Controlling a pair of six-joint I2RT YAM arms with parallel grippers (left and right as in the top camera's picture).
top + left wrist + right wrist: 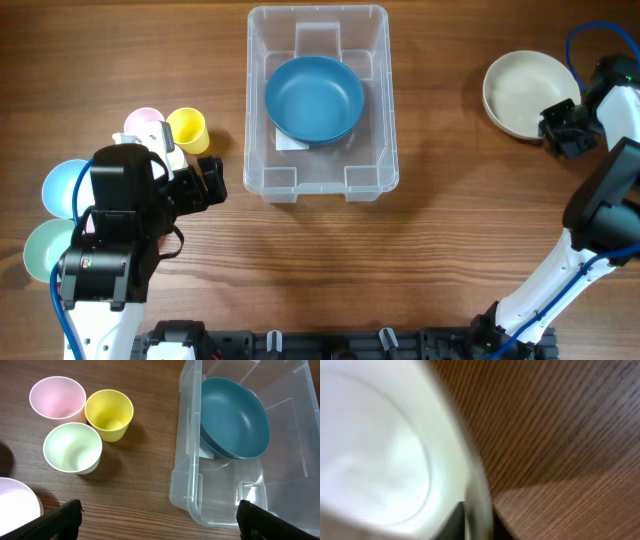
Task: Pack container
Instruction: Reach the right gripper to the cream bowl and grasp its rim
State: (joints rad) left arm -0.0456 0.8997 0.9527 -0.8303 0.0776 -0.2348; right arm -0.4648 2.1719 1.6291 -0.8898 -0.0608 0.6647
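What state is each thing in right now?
container, open-topped, holding one bowl
blue bowl, upright, empty, inside the container
cream bowl, upright, empty, on the table
yellow cup, upright, empty
pink cup, upright, empty
pale green cup, upright, empty
light blue bowl, upright
mint bowl, upright
left tool, open, holding nothing
right tool, astride the cream bowl's rim, closure unclear

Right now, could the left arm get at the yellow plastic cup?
Probably yes: the left pincer is open and the yellow plastic cup stands close ahead with nothing between, though the pale green plastic cup beside it may crowd a finger.
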